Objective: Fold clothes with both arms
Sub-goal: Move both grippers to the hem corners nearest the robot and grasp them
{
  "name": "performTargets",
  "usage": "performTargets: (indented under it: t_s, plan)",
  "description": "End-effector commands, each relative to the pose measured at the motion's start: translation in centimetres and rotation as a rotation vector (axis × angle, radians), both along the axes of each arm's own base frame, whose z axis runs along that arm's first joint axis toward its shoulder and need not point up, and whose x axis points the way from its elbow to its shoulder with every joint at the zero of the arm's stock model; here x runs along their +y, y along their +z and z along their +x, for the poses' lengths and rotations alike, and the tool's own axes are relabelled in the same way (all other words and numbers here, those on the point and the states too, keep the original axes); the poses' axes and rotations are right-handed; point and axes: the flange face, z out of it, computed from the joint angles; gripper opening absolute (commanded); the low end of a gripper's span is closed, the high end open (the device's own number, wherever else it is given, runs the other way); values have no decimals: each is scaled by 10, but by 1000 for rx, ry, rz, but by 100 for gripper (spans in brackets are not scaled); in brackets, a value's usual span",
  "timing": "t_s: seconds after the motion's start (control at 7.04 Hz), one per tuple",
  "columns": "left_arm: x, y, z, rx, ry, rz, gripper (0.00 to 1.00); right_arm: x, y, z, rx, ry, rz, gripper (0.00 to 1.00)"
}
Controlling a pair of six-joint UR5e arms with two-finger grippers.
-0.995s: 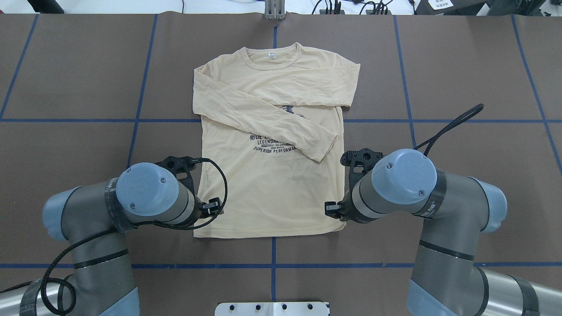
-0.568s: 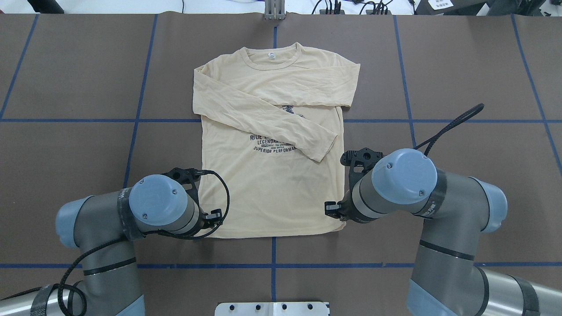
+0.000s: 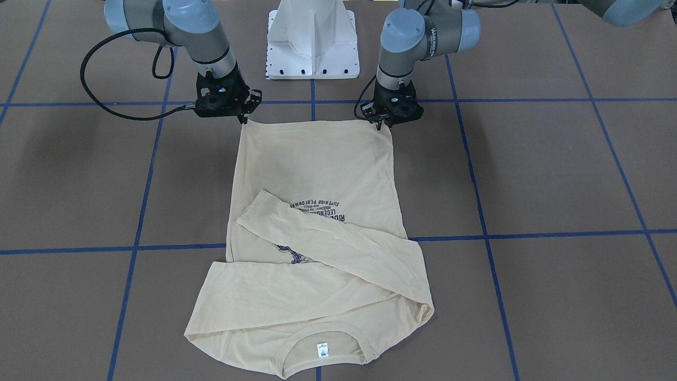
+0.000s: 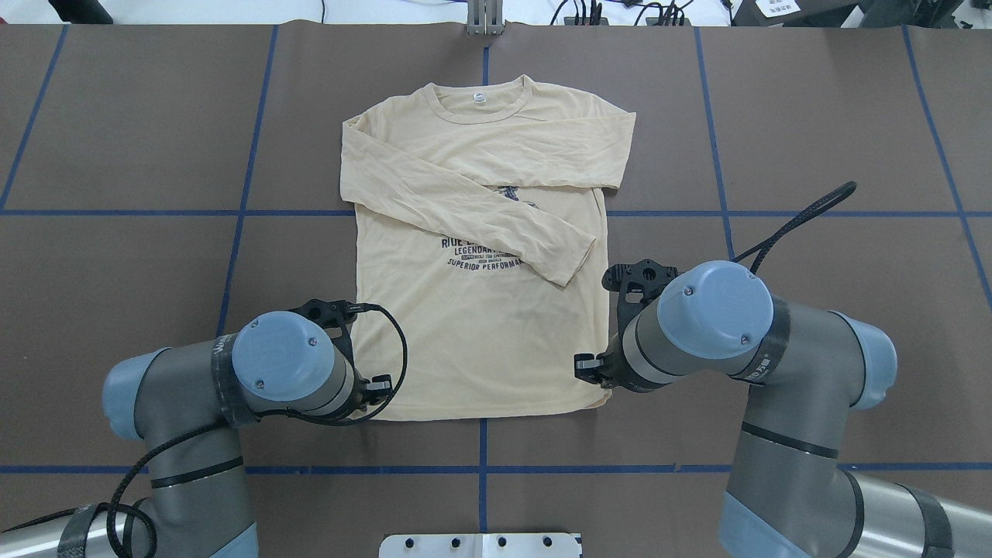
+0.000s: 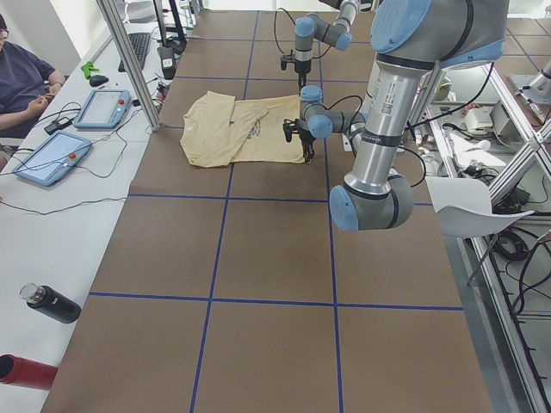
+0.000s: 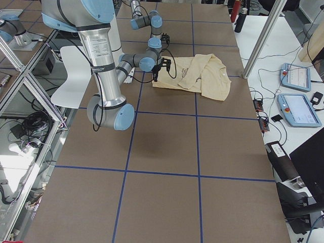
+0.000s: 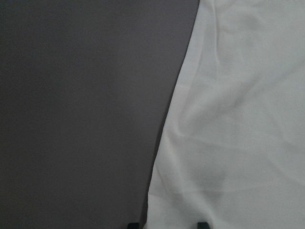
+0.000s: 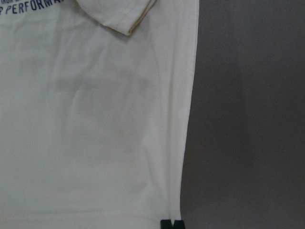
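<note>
Front-facing view: a pale cream-yellow long-sleeved T-shirt lies flat on the brown table with blue tape lines. Its collar is towards the camera, its hem towards the robot, and both sleeves are folded across the chest. Its long axis runs straight away from the robot. The black right gripper sits at one hem corner and the black left gripper at the other, so each arm is nearest its own corner, with the rest of the shirt ahead of both. Overhead view: the wrists hide both grippers and the corners beneath them. Side views: too small for me to judge the jaws. Left wrist view: two black fingertips stand apart, straddling the shirt's side edge, nothing pinched yet. Right wrist view: the tips are pressed together on the shirt's edge near the hem. I judge they are gripping the cloth, though the corner itself is cut off.
</note>
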Motion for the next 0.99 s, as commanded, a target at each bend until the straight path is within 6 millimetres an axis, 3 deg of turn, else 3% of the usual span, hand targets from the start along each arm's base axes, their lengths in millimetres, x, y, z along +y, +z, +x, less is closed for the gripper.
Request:
performTargets:
  t_s: [0.0, 0.14, 0.43, 0.85]
  plan:
    - [1, -4, 0, 8, 6, 6, 0, -2, 0, 1, 0, 3, 1, 0]
    - [2, -15, -5, 30, 8, 10, 0, -3, 0, 2, 0, 5, 2, 0]
    - [8, -50, -42, 95, -2, 34, 0, -4, -3, 14, -18, -7, -9, 0]
    - [28, -82, -72, 98, 17, 36, 0, 25, 15, 68, -21, -34, -55, 0]
